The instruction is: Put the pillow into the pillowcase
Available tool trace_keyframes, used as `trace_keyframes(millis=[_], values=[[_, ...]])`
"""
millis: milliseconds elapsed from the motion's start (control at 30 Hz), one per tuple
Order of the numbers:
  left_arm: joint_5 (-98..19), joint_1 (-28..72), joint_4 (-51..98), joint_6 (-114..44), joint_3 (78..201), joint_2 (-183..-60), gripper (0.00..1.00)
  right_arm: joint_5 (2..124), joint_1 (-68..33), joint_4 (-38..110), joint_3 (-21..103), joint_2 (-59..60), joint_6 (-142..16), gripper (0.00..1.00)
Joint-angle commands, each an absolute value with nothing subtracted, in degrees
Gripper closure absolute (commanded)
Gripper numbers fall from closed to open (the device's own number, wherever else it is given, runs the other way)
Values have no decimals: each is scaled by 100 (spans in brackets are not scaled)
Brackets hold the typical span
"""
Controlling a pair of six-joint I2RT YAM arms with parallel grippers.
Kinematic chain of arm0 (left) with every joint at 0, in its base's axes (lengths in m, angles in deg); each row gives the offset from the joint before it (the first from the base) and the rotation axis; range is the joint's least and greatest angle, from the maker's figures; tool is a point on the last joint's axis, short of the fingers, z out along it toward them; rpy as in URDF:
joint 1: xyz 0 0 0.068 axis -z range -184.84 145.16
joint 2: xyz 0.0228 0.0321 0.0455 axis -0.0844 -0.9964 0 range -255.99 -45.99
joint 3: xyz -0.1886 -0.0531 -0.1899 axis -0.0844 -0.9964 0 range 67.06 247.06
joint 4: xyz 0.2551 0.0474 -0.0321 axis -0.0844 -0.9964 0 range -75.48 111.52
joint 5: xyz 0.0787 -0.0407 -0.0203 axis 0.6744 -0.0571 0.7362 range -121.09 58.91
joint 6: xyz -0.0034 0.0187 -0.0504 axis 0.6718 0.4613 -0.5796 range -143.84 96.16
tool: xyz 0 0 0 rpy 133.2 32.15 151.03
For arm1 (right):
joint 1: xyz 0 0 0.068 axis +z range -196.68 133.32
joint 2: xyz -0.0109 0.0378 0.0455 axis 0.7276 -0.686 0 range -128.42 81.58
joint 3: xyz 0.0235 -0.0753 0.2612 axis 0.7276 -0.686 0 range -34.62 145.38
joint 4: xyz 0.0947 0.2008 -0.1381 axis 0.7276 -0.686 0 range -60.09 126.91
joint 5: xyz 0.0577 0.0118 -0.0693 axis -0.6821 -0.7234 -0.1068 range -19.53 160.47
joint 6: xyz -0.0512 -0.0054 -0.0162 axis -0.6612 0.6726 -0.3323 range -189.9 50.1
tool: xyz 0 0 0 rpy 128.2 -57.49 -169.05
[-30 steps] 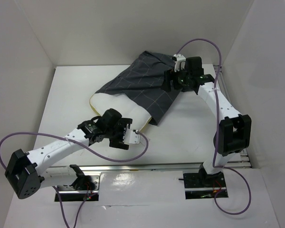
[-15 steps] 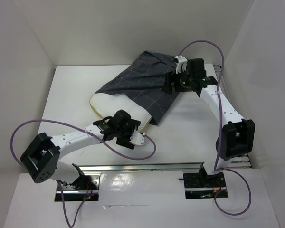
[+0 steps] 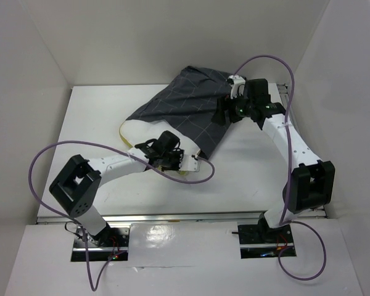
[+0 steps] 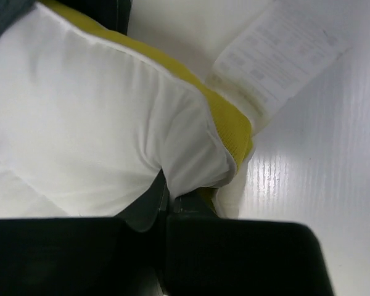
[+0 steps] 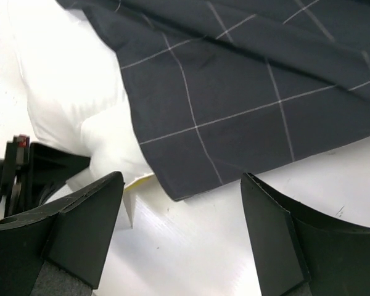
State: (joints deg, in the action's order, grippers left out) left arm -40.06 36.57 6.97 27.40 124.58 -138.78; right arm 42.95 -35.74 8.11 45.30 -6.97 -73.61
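left pincer moved in, now clamped on the pillow at its yellow corner; was wide before. Pillow lies half inside the pillowcase on the surface. right pincer wide over pillowcase, unchanged.

Jaws of left arm shut, of right arm wide apart.

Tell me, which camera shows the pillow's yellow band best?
The left wrist view: the yellow band runs across the frame up close, where the left pincer pinches the pillow. The top view shows only a thin yellow line; the right wrist view, a tiny sliver beside the pillowcase.
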Motion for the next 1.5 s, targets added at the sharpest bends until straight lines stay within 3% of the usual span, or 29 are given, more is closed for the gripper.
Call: trace_keyframes(millis=[0, 100, 267, 467, 900, 1200, 1467], values=[[-3988, 3445, 666, 1871, 12805, -14117, 100, 4112, -3622, 781, 4396, -367, -7368, 16], [-4216, 3059, 325, 879, 13480, -14240, 100, 4059, -3622, 781, 4246, -315, -7368, 16], [-5688, 1979, -563, -1010, 15428, -14565, 100, 4182, -3622, 1071, 3966, -104, -7368, 16], [-7237, 1019, -898, -2849, 16707, -14820, 100, 3972, -3622, 1370, 4219, -209, -7105, 17], [-7864, 904, -713, -3386, 17104, -14864, 100, 3865, -2410, 1634, 4668, -1158, -6849, 20], [-7917, 852, -713, -3334, 17104, -14750, 100, 6009, -2111, 1634, 4607, -1325, -6902, 21], [-7917, 799, -766, -3281, 16981, -14697, 100, 6388, -2313, 1748, 4282, -878, -7052, 23]])
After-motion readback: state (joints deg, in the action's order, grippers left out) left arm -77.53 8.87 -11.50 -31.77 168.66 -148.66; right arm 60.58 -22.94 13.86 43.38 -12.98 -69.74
